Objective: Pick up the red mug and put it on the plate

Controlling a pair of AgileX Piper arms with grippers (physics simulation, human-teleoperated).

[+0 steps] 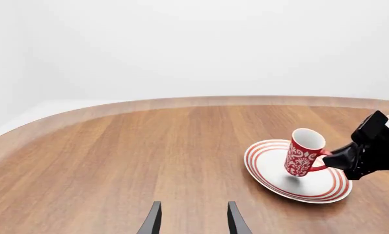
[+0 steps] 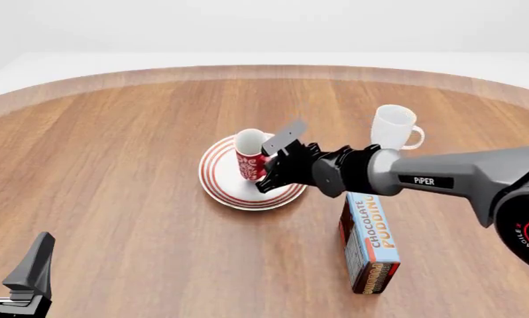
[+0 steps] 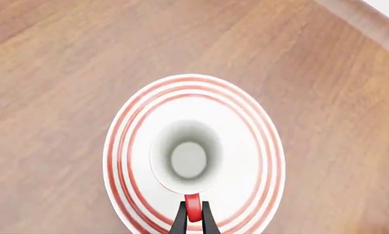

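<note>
Right tool [image 3: 192, 222] pinching the red mug [image 2: 250, 156] by its handle, over the plate [image 2: 225, 180].
Mug sits mid-frame, tilted, just above the plate's white centre; left tool [image 1: 193, 220], lower left, hangs spread and holds nothing above the bench [image 2: 114, 199].

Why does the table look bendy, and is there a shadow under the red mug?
Left wrist view: the table edge curves from lens distortion, and a soft grey shadow lies on the plate below the red mug. Front view: even light, no glare. Right wrist view: the mug's inside darkens toward its bottom, and looks blurred.
</note>
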